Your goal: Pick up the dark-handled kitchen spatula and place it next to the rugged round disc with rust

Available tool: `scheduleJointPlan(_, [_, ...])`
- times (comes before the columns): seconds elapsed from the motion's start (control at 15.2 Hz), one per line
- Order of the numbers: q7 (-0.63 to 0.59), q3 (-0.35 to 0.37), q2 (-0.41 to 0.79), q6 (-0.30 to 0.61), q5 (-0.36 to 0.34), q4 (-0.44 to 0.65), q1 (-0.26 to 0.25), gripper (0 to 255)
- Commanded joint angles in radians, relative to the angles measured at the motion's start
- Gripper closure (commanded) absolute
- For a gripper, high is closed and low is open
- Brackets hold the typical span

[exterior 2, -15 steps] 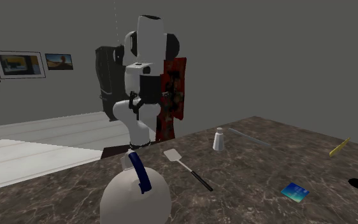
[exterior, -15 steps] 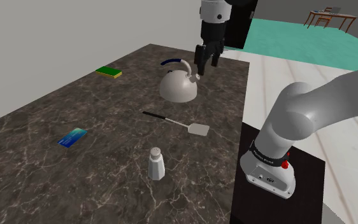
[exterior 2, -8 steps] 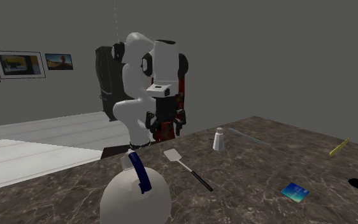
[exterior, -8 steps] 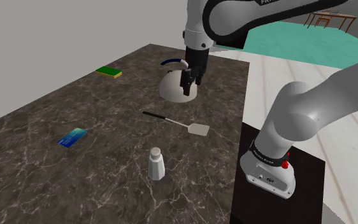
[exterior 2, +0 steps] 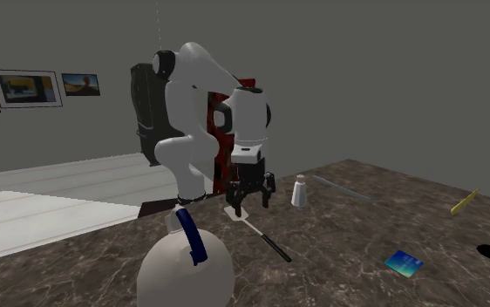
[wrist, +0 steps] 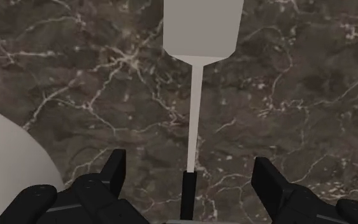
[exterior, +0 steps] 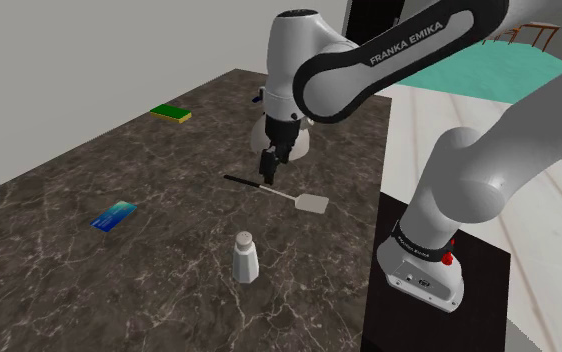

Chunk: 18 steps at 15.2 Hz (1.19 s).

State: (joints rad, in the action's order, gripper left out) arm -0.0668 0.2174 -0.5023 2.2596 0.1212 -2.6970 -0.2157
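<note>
Where the dark marble table (exterior: 119, 160) lies bare beside the white kettle (exterior 2: 185, 270), we see the spatula (exterior: 281, 193) lying flat. It is near the kettle but does not touch it.

The spatula has a pale, flat, square-ish blade, then a thin pale stem, then a thin black handle. In the wrist view the spatula (wrist: 197, 114) looks long and straight, and the black part begins right down by the hand.

Its long line runs past the kettle's side, not at it. The blade end is the end farther from the kettle, on the side of the robot's stand. The black handle end points the other way, out over the middle of the table.

We see the gripper (exterior: 268, 170) hanging just above the stem, close by the kettle (exterior: 303, 143). Its two black fingers stand wide apart, one on each side of the spatula, and hold nothing. In the wrist view the gripper (wrist: 189, 172) has the handle between its fingers, and they do not touch it.

A small white salt shaker (exterior: 246, 257) stands farther from the kettle than the spatula does.
</note>
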Motion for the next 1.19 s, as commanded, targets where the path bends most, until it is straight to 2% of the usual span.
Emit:
scheduleJointPlan(0.0, [0.002, 0.011, 0.04, 0.057, 0.004, -0.009, -0.007, 0])
scheduleJointPlan(0.46, [-0.003, 0.024, 0.119, 0.172, 0.001, -0.046, -0.002, 0])
scheduleJointPlan(0.92, [-0.003, 0.024, 0.119, 0.172, 0.001, -0.046, -0.002, 0])
scheduleJointPlan(0.99, [-0.003, 0.024, 0.119, 0.172, 0.001, -0.046, -0.002, 255])
scheduleJointPlan(1.12, [-0.003, 0.024, 0.119, 0.172, 0.001, -0.046, -0.002, 255])
